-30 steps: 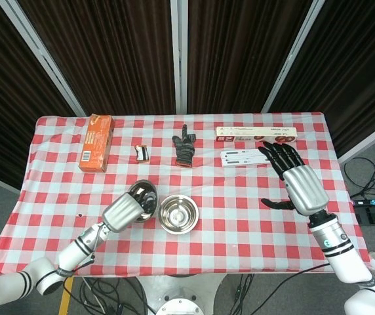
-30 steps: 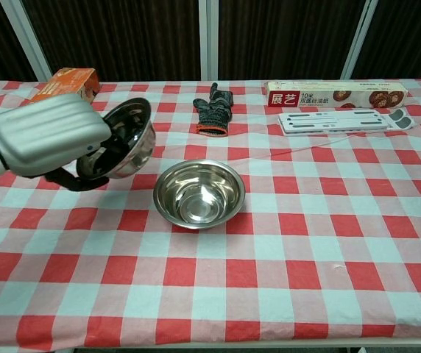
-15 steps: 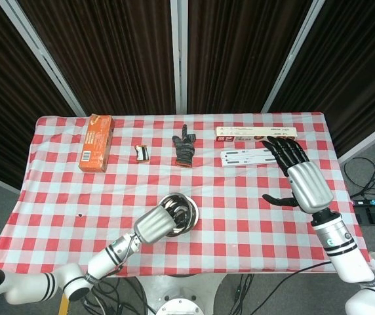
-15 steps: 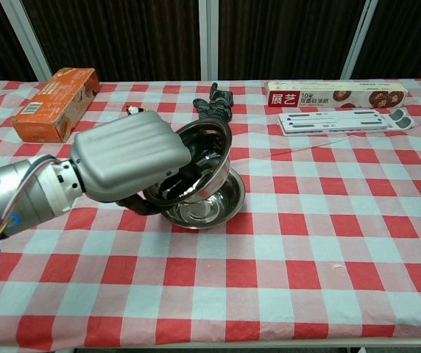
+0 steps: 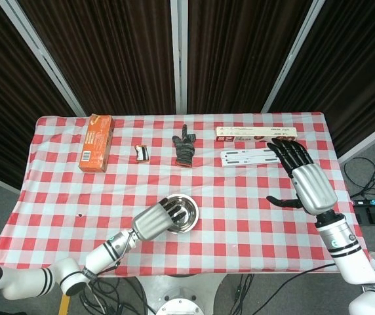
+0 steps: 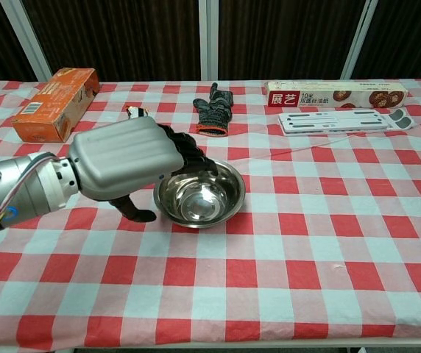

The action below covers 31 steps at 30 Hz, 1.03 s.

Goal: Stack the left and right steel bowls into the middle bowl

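A steel bowl (image 5: 182, 210) (image 6: 202, 193) sits upright at the table's middle front; I cannot tell how many bowls are nested in it. My left hand (image 5: 155, 220) (image 6: 122, 158) lies against its left side. The fingers (image 6: 188, 149) reach over the far-left rim, the thumb points down to the cloth, and nothing is held. My right hand (image 5: 303, 180) shows only in the head view. It hovers above the table's right side with fingers spread and empty. No other loose bowl is in view.
An orange box (image 5: 96, 142) (image 6: 56, 92) lies at the back left. A small dark-and-white object (image 5: 142, 153) and a black glove (image 5: 184, 147) (image 6: 214, 107) lie behind the bowl. A long printed box (image 5: 256, 133) (image 6: 335, 93) and a white strip (image 5: 253, 156) (image 6: 339, 120) lie at the back right.
My left hand carried a tilted steel bowl rightward from the left, lowered it into the middle bowl and let go. The right hand drifted slightly right.
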{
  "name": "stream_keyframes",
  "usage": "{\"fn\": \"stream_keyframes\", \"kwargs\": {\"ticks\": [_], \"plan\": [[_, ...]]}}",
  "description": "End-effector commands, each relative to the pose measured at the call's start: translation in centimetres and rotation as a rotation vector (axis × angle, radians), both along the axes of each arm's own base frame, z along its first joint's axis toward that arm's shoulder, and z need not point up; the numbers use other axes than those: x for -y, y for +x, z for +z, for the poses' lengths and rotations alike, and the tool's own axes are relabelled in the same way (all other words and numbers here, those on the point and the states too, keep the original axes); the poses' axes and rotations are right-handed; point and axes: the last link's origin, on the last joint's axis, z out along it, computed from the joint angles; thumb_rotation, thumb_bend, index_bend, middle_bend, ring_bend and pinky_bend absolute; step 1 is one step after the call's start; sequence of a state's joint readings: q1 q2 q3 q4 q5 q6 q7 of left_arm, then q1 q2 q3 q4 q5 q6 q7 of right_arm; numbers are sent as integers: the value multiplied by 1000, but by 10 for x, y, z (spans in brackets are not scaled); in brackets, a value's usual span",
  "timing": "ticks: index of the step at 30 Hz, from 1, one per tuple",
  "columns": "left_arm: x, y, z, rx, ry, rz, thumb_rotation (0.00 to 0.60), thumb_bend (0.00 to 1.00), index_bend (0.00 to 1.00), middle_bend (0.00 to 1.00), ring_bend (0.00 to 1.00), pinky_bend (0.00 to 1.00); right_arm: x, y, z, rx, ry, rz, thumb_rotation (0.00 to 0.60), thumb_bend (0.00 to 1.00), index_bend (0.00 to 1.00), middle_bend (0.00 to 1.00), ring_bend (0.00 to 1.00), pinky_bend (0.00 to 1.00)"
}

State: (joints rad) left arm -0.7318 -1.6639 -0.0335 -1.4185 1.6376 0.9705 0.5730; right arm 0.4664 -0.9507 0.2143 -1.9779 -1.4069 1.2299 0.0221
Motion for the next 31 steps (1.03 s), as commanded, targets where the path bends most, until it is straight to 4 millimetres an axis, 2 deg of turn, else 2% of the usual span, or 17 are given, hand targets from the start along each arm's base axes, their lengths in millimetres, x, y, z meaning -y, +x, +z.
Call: {"fn": "stream_keyframes", "kwargs": {"ticks": [1, 5, 8, 11, 13, 16, 19, 22, 26, 31], "plan": [[-5, -1, 16, -22, 47, 14, 600, 160, 209, 290, 185, 301, -1, -1, 1, 3, -1, 1, 600, 0, 0, 37, 0, 35], [-13, -12, 50, -59, 139, 87, 600, 160, 209, 279, 185, 300, -4, -2, 3, -1, -3, 1, 600, 0, 0, 37, 0, 35], [-15, -32, 83, -46, 219, 189, 600, 161, 209, 271, 185, 301, -9, -8, 2, -24, 1, -6, 600, 0, 0, 36, 0, 35], [-7, -62, 111, 71, 292, 350, 600, 165, 216, 271, 185, 301, -23, -28, -3, -107, -6, -21, 600, 0, 0, 26, 0, 18], [6, -90, 124, 186, 324, 468, 600, 164, 218, 271, 185, 301, -37, -50, -10, -203, -15, -24, 600, 0, 0, 13, 0, 2], [35, -127, 135, 333, 355, 600, 600, 146, 219, 244, 177, 284, -61, -87, -19, -284, -21, -79, 600, 0, 0, 0, 0, 0], [62, -156, 144, 427, 393, 667, 600, 124, 219, 219, 164, 257, -86, -121, -27, -326, -37, -146, 600, 0, 0, 0, 0, 0], [79, -179, 155, 463, 437, 709, 600, 121, 219, 216, 162, 254, -108, -149, -34, -372, -49, -203, 600, 0, 0, 0, 0, 0], [97, -200, 165, 478, 450, 759, 600, 121, 219, 216, 162, 254, -122, -168, -41, -363, -35, -254, 600, 0, 0, 0, 0, 0], [105, -215, 169, 472, 456, 786, 600, 121, 219, 216, 162, 254, -117, -179, -49, -339, -27, -294, 600, 0, 0, 0, 0, 0]]}}
